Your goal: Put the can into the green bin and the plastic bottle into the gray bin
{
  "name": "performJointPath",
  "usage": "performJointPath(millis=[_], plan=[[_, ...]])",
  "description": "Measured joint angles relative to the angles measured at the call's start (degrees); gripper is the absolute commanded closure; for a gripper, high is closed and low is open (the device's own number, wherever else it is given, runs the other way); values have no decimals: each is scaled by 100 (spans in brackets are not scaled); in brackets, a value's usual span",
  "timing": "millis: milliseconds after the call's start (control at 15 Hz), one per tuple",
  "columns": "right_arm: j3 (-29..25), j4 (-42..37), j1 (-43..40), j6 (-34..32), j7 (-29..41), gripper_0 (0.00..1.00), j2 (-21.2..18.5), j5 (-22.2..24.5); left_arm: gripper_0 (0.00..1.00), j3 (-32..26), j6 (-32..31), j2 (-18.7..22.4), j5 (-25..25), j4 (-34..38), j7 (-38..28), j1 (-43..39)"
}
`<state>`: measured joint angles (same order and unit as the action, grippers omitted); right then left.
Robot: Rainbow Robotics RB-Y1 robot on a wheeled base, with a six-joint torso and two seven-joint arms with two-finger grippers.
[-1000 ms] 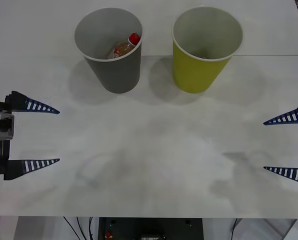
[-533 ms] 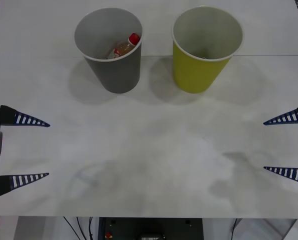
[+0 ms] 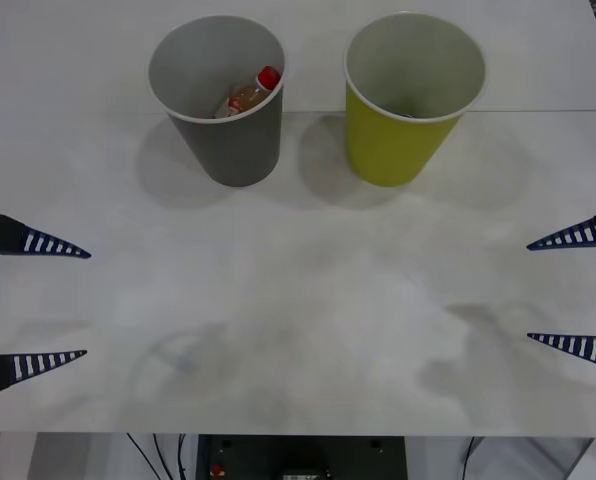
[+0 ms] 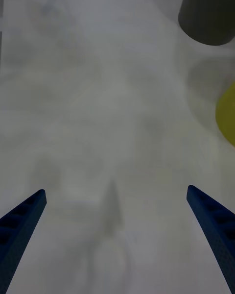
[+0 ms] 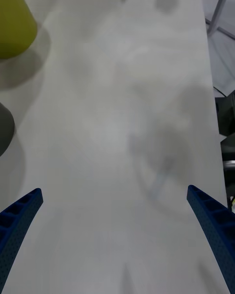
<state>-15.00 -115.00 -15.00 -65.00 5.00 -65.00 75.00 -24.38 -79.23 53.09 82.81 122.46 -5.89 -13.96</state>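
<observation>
The gray bin (image 3: 223,125) stands upright at the back left of the white table, and the plastic bottle (image 3: 250,94) with its red cap lies tilted inside it. To its right stands the green bin (image 3: 403,130); a dark patch shows low inside it, and the can is hidden. My left gripper (image 3: 85,303) hangs open at the table's left edge with nothing between its fingers. Over at the right edge, my right gripper (image 3: 528,291) is open and holds nothing. The right wrist view shows the gray bin (image 4: 208,10) and the green bin (image 4: 227,112) beyond the open right gripper (image 4: 116,191).
The white table (image 3: 308,300) stretches bare between the two grippers, with faint smudges on its surface. In the left wrist view the green bin (image 5: 12,19) and an edge of the gray bin (image 5: 4,127) lie ahead of the open left gripper (image 5: 113,191). The table's edge (image 5: 208,78) runs alongside.
My left gripper has drawn back toward the table's left front corner, still open. The right gripper, both bins and the bottle have not moved.
</observation>
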Motion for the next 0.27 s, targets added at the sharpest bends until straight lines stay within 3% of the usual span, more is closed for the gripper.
performJointPath(millis=[267], plan=[[0,0,0,0,0,0,0,0,0,2,3,0,57,7,18,-2]])
